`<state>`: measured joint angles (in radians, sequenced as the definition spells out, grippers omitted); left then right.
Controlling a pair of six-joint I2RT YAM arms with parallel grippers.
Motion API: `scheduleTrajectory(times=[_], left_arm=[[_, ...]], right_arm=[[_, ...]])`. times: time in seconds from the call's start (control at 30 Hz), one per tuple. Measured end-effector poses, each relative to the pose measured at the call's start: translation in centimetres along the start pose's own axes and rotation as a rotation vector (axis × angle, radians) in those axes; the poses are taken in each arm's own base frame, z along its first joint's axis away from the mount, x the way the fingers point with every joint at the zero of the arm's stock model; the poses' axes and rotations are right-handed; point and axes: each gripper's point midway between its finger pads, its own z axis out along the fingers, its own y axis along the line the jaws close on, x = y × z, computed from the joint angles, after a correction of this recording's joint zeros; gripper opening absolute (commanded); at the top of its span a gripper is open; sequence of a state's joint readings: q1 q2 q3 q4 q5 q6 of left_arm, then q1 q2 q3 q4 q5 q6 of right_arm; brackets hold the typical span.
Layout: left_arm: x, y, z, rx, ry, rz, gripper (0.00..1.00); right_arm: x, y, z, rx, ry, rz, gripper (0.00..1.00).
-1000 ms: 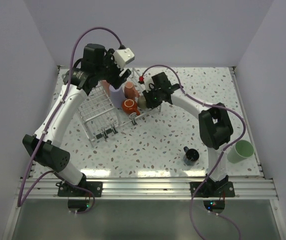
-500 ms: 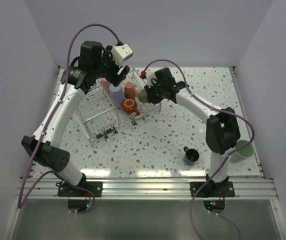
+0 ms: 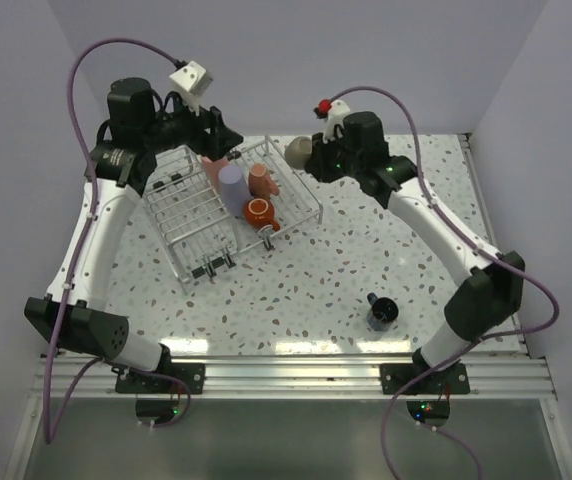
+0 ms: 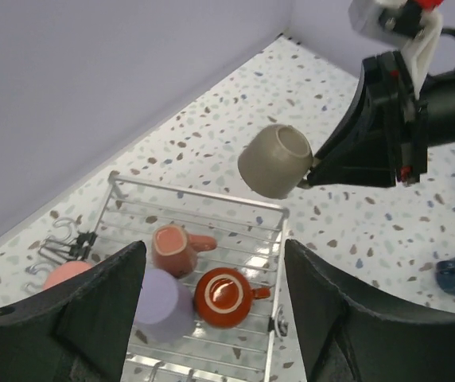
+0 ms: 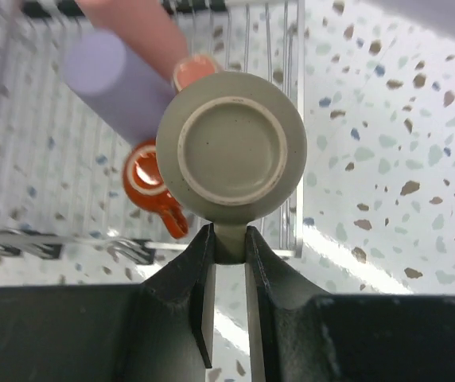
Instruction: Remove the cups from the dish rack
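Note:
The wire dish rack (image 3: 191,225) holds a lavender cup (image 3: 232,185), a salmon cup (image 3: 260,180), an orange-red cup (image 3: 259,211) and a pink cup (image 3: 213,162). My right gripper (image 5: 229,243) is shut on the handle of a beige cup (image 5: 229,143). It holds that cup in the air over the rack's far right corner (image 3: 297,150). My left gripper (image 4: 213,255) hangs open high above the rack (image 4: 211,203), with the lavender cup (image 4: 162,305), the salmon cup (image 4: 172,248) and the orange-red cup (image 4: 222,297) below it. A dark blue cup (image 3: 382,311) stands on the table.
Black clips and hooks (image 3: 211,268) hang at the rack's near edge. The speckled table (image 3: 316,280) is walled at the back and on both sides. The right arm (image 3: 436,235) spans the table's right half.
My right gripper has lifted the beige cup up out of the rack, toward the back right. The left arm has risen but is still above the rack.

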<state>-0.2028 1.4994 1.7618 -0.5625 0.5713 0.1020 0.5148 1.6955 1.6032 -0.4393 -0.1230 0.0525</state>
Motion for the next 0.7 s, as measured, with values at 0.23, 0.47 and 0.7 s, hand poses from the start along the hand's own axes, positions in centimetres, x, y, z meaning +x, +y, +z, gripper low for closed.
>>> scheduleTrajectory(times=[0.23,0.47,0.7], left_arm=[[-2.9,-4.7,-0.6,0.251,-0.155,-0.142,0.73],[-4.8,-7.7,-0.9,0.471,-0.265,-0.263,0.72],[-7.2,-10.5,-2.7,0.618,-0.341,-0.243,0.68]], right_arm=[[-10.0,2.6,-10.1,-0.076,-0.388,0.151,0.00],[-12.9,6.7,-14.9,-0.256,-0.568,0.211,0.00],[-11.8,10.2,-14.2,-0.387,-0.544,0.246,0.00]])
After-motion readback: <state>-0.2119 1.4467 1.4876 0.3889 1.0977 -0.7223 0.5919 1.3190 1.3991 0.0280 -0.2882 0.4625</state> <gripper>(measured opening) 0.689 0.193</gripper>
